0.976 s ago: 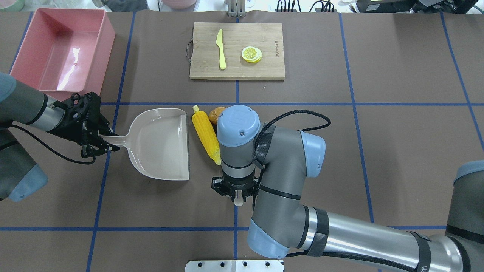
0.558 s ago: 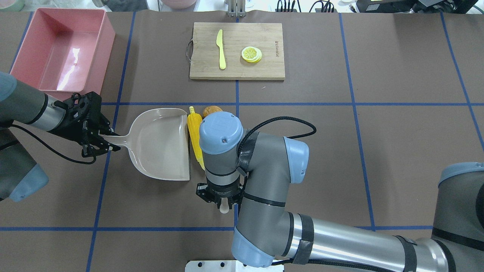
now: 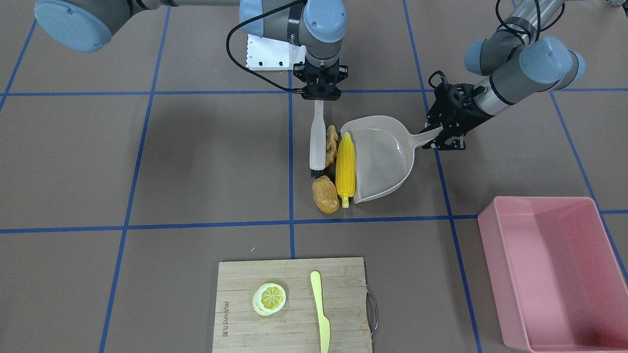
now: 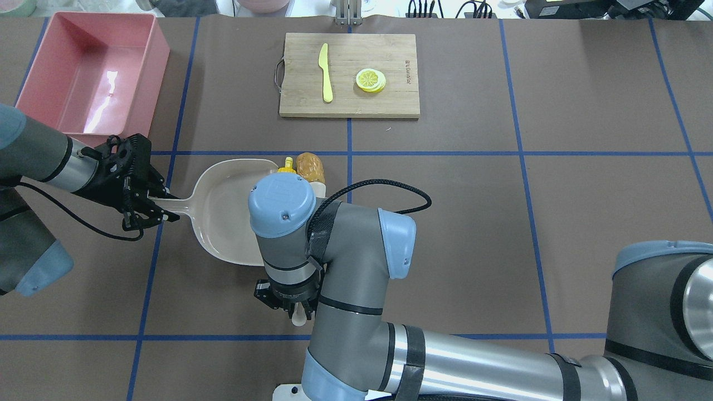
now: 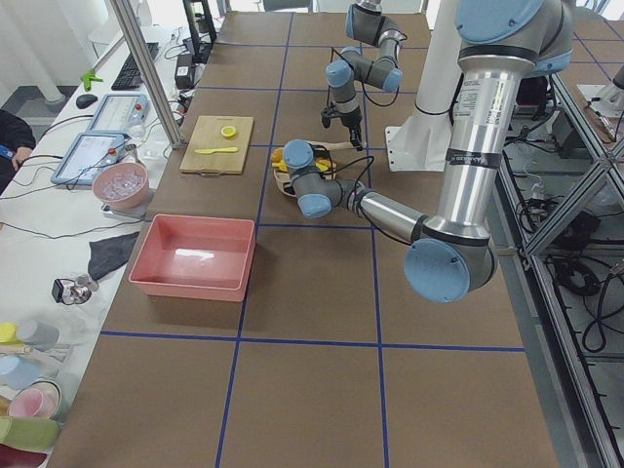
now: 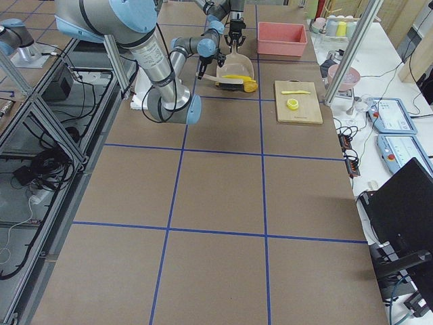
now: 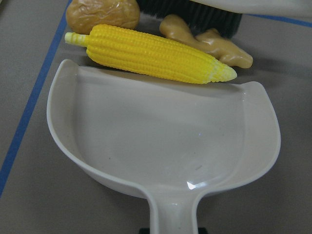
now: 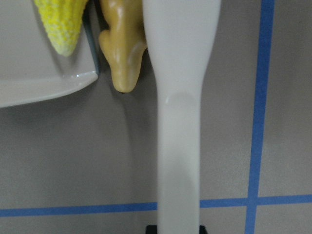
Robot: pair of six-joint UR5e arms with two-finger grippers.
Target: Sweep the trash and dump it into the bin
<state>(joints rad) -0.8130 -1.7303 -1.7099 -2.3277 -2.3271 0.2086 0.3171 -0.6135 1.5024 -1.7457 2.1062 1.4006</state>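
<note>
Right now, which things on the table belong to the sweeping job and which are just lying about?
In the job: yellow corn cob, knobby tan ginger root, brown oval potato, beige plastic dustpan, white-handled brush, pink plastic tub.
Lying about: wooden cutting board, pale yellow knife, round lemon slice.

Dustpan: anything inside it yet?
Nothing inside the dustpan; wrist view shows it bare. Corn lies along its lip, ginger and potato beyond. Overhead, the right arm covers its mouth.

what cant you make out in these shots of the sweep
Overhead view: the right arm covers the knobby tan ginger root, most of the yellow corn cob and the beige plastic dustpan's open edge.
Left wrist view: the top edge cuts off the white-handled black-bristled brush.
Side views: trash too small to distinguish.
</note>
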